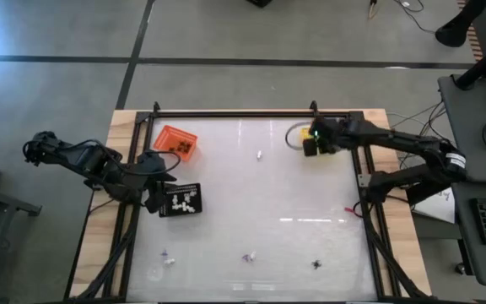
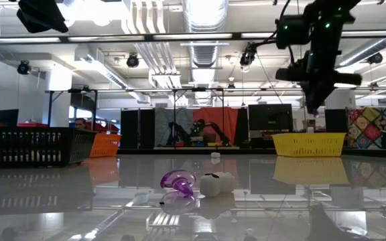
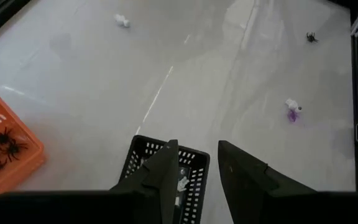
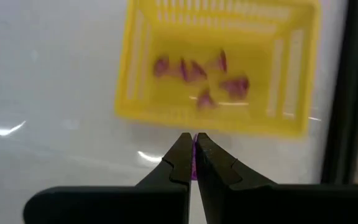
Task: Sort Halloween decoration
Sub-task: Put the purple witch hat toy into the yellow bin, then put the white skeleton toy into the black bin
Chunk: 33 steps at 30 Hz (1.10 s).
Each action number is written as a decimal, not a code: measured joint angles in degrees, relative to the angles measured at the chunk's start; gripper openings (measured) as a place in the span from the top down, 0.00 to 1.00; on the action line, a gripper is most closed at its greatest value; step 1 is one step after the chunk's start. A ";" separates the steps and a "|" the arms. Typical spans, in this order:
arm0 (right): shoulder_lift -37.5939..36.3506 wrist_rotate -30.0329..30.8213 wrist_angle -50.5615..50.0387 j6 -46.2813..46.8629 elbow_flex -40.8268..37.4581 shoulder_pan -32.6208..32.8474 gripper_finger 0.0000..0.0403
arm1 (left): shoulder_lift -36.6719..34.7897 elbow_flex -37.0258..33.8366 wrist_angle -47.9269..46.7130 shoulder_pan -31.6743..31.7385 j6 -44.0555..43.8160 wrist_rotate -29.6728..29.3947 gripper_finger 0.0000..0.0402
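Right gripper (image 4: 192,163), fingers pinched shut on a purple trinket (image 4: 193,167), hangs beside the yellow tray (image 4: 291,81) at far right; it should centre over the tray before releasing, while the left gripper (image 3: 197,171) waits open over the black tray (image 3: 197,163).

Bright ceiling lamps glare off the glossy table (image 1: 251,194); yellow tray (image 4: 219,65) blurred.

Orange tray (image 1: 176,140), black tray (image 1: 181,201), yellow tray (image 4: 219,67) on the table (image 1: 251,194).
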 joint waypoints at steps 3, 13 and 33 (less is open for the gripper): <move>1.24 -3.27 5.08 -6.82 -0.10 -6.54 0.98 | -0.02 0.00 -0.02 0.00 -0.94 0.00 0.76; 10.79 -12.87 10.06 -21.20 -0.15 -18.25 0.98 | 0.00 0.00 -0.11 0.02 -5.45 0.00 0.76; 13.27 -12.44 14.22 -32.93 -0.15 -18.56 0.81 | 0.04 0.00 -0.41 0.00 -10.58 0.02 0.76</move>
